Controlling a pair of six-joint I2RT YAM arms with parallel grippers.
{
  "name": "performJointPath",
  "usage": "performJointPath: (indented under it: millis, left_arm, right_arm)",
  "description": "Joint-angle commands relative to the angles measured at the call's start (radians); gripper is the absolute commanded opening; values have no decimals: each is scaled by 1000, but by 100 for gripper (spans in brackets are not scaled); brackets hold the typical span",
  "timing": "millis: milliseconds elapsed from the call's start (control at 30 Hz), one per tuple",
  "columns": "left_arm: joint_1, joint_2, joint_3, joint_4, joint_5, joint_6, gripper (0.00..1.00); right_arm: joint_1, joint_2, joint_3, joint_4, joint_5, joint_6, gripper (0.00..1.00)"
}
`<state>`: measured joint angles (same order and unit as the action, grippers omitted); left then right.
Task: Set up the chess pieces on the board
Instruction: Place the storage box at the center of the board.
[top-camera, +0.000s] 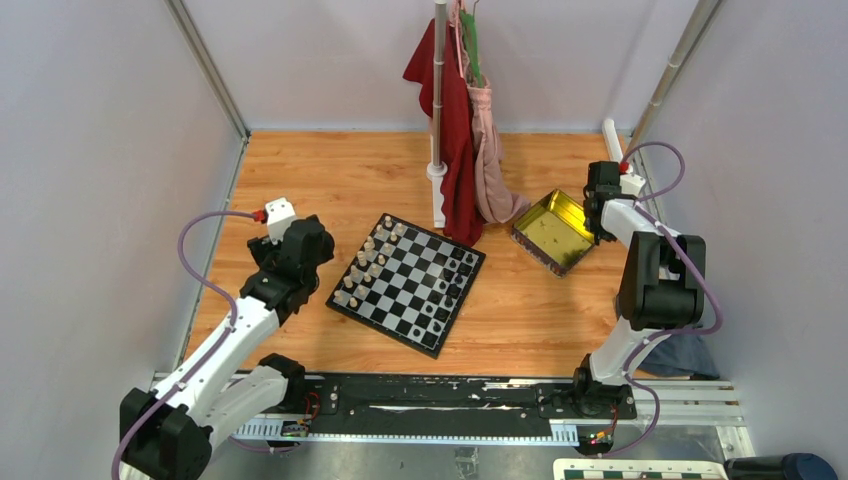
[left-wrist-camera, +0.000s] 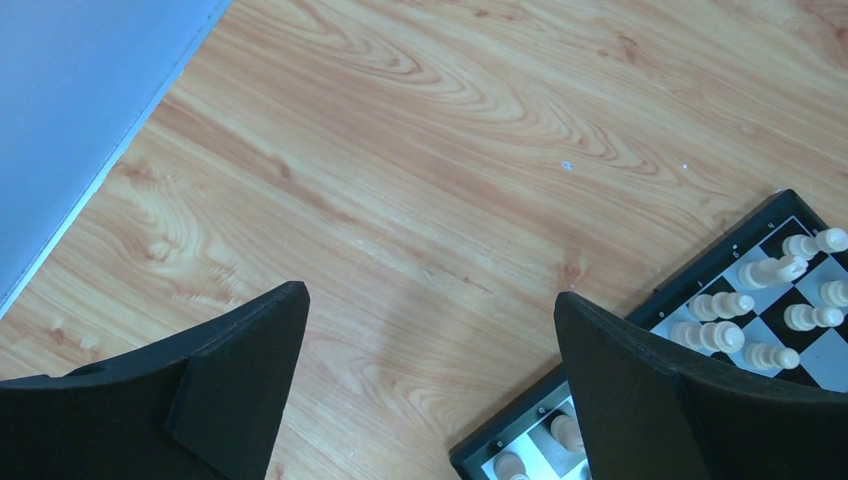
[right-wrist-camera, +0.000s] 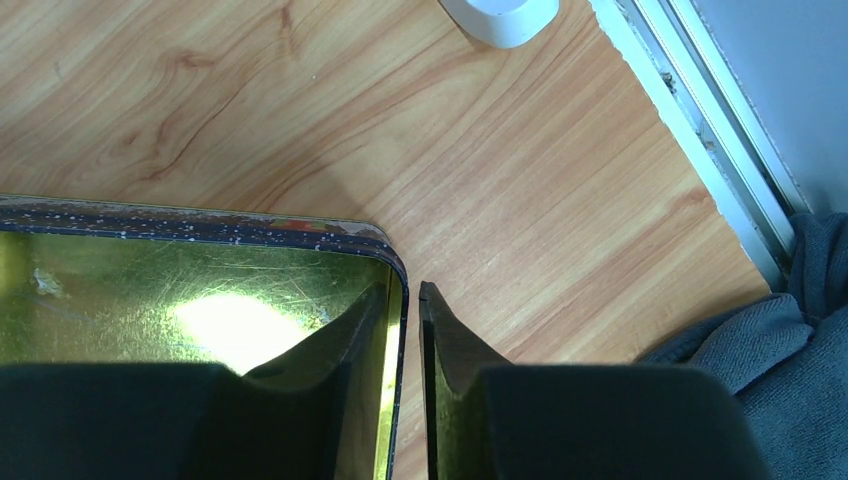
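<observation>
The chequered board (top-camera: 406, 283) lies tilted in the middle of the wooden table. Black chess pieces (top-camera: 450, 285) stand along its right side and cream-white pieces (top-camera: 368, 262) along its left. My left gripper (top-camera: 305, 250) hovers just left of the board, open and empty (left-wrist-camera: 430, 300); the board's corner (left-wrist-camera: 520, 425) with white pieces (left-wrist-camera: 760, 270) shows beside its right finger. My right gripper (top-camera: 598, 215) is at the gold tin tray (top-camera: 553, 232). Its jaws (right-wrist-camera: 412, 290) are nearly closed over the tray's wall (right-wrist-camera: 200, 222), one finger inside and one outside. No pieces show in the visible part of the tray.
A white pole stand with red and pink cloths (top-camera: 460, 150) rises behind the board; a different white post shows in the right wrist view. A grey cloth (top-camera: 690, 355) lies by the right arm. Walls enclose left, back and right.
</observation>
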<state>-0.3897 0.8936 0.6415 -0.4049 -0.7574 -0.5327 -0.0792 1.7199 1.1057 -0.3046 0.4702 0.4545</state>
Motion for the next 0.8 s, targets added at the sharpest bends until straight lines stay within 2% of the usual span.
performJointPath:
  millis: [0,333,467,533,633,767]
  left_arm:
    - [-7,-19,-24,44,-43,-32,100]
    - [-6,-140,-69,53,-86,-43,100]
    - [-7,-214,-97,46,-95,-34,100]
    - [-6,-241,-102,34,-98,-33,100]
    - [-6,-289,-100,20,-98,-16,100]
    - [-6,-323,-89,8,-81,-9,100]
  right_arm:
    - [-14,20,-14,9,9,21,24]
    - [19,-69,21,-19,28,-20,41]
    - [73,-137,14,-24,67,-71,44]
    - [137,-178,14,-33,86,-98,46]
    - [201,-239,23,-39,13,-159,51]
    - [261,-274,57,-103,-93,-196,53]
